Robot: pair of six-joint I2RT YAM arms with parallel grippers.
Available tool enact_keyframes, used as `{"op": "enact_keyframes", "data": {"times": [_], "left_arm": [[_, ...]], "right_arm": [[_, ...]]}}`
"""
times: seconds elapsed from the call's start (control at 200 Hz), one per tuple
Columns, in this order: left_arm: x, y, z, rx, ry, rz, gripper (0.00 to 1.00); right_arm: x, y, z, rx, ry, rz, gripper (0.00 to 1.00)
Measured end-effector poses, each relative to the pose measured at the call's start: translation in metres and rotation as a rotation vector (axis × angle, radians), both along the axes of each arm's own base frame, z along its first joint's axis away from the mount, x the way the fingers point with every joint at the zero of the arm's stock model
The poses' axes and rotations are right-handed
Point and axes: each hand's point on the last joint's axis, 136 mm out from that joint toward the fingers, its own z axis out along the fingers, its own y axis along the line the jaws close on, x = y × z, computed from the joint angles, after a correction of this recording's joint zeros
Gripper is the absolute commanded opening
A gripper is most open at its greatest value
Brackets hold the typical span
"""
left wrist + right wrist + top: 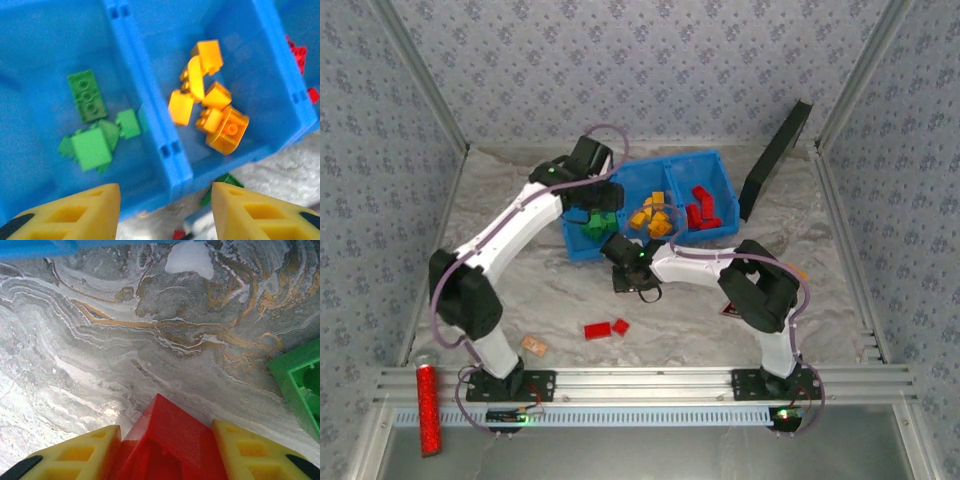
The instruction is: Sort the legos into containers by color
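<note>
Nearest the arm bases, a red glittery cylinder lies on the front rail at the left corner. Just beyond it, on the marbled table, two loose red legos lie close together between the arms, with a small tan piece to their left. Farther in, the right gripper points down at the table just in front of the blue bin. In the right wrist view the right gripper has its yellow fingers closed on a red lego, which is pinched between them above the bare marble. A green lego lies on the table to its right, and the bin's edge shows at the top left. The left gripper hangs over the bin's left end. Seen from its wrist, the left gripper has its jaws apart with nothing between them, above the bin's near wall. Green legos lie in the left compartment, one of them a flat studded plate, and orange-yellow legos are heaped in the middle one. More red legos sit in the right compartment. Beyond the bin's right end, a black flat panel leans tilted near the back wall.
</note>
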Motion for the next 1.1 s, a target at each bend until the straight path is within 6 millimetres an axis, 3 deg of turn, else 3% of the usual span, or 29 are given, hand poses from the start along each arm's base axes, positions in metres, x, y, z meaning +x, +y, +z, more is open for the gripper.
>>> {"op": "enact_keyframes", "data": {"times": [0.17,0.3,0.41,0.525,0.665,0.87,1.099], "left_arm": [[-0.049,0.039,0.007,0.041,-0.002,0.020,0.52],[-0.081,0.059,0.010,0.053,-0.006,0.019,0.53],[-0.105,0.062,-0.002,0.070,0.015,-0.013,0.55],[-0.128,0.047,-0.026,0.109,0.062,-0.104,0.57],[-0.153,0.022,-0.059,0.160,0.116,-0.226,0.62],[-0.160,-0.019,-0.087,0.167,0.125,-0.335,0.62],[-0.151,-0.049,-0.122,0.241,0.102,-0.474,0.64]], "right_arm": [[-0.004,-0.005,0.019,-0.006,-0.017,0.051,0.32],[-0.007,-0.016,0.069,0.032,-0.083,0.080,0.32],[-0.009,-0.035,0.118,0.079,-0.152,0.092,0.32],[-0.002,-0.069,0.155,0.102,-0.211,0.062,0.32],[0.019,-0.116,0.173,0.086,-0.253,-0.015,0.31],[0.052,-0.175,0.178,0.045,-0.281,-0.123,0.31],[0.082,-0.214,0.173,0.034,-0.277,-0.181,0.30]]}}
